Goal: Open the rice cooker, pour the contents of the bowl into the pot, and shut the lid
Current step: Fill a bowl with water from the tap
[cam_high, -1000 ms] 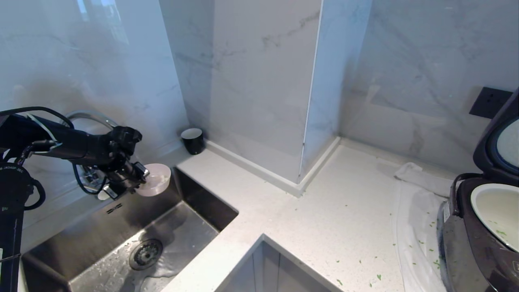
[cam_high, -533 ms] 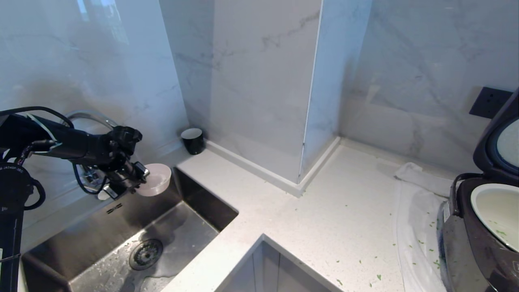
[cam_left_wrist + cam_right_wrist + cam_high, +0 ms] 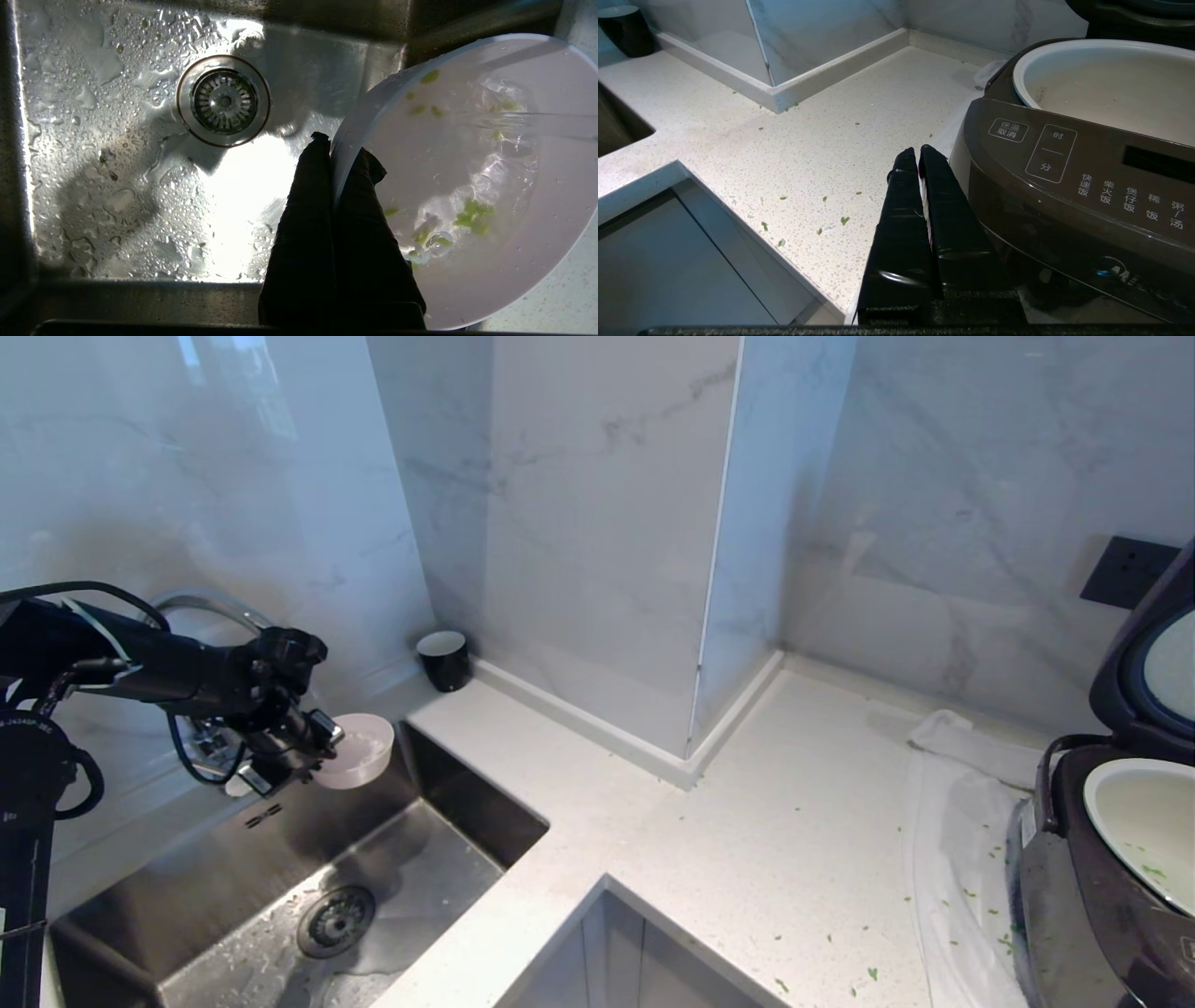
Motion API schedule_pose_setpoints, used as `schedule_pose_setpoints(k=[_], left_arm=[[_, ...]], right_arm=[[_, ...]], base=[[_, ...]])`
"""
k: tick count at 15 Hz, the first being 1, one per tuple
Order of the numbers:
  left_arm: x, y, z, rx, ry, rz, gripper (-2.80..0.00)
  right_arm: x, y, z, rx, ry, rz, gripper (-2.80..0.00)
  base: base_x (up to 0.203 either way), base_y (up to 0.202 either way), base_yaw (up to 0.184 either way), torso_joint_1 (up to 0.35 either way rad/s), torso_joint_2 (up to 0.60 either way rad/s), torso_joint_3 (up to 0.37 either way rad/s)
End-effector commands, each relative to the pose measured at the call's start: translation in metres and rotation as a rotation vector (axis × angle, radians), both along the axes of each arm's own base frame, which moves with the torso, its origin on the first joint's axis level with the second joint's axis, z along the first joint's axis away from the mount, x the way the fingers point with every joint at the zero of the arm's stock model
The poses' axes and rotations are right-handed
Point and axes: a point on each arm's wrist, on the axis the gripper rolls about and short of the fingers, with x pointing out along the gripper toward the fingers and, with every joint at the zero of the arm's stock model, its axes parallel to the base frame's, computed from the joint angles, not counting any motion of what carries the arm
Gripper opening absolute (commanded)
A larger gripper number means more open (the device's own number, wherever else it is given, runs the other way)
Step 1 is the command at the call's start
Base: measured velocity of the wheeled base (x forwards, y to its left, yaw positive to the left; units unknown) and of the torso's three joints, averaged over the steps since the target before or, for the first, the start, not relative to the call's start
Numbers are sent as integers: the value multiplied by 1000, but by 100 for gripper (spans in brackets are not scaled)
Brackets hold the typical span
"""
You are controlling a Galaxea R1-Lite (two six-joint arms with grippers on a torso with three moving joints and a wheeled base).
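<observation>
on rice cooker (image 3: 1073, 186) panel, white chinese labels, 保温 取消, 时, 分

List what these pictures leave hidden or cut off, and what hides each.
- Rice cooker: head view, cut by the right edge.
- Lid: head view, cut by the right edge.
- Faucet: head view, partly behind the left arm.
- Bowl: left wrist view, rim cut by the edge.

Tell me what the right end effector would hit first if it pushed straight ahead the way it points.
Probably the speckled white countertop: the shut right end effector points slightly down over it, beside the dark brown-grey rice cooker. Depth is unclear; the marble wall's base lies further on.
</observation>
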Motion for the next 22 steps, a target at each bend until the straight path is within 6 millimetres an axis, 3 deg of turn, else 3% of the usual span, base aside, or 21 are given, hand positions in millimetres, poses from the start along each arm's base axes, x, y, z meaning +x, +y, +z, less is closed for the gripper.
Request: schedule_pose_setpoints(k=[1,15,22], left_arm=[[-1,1,-1,-17,2,14,-280],[-2,0,5,-65,0,18,-280],[-7,-10,3,-68,21,-2,-280]], right_arm=[[0,0,0,0,0,0,-280],[0,0,0,0,0,1,-280],[0,0,0,-1,0,-1,-280]], base=[[0,0,0,0,0,0],[0,0,0,0,0,0],[0,0,0,0,0,0]])
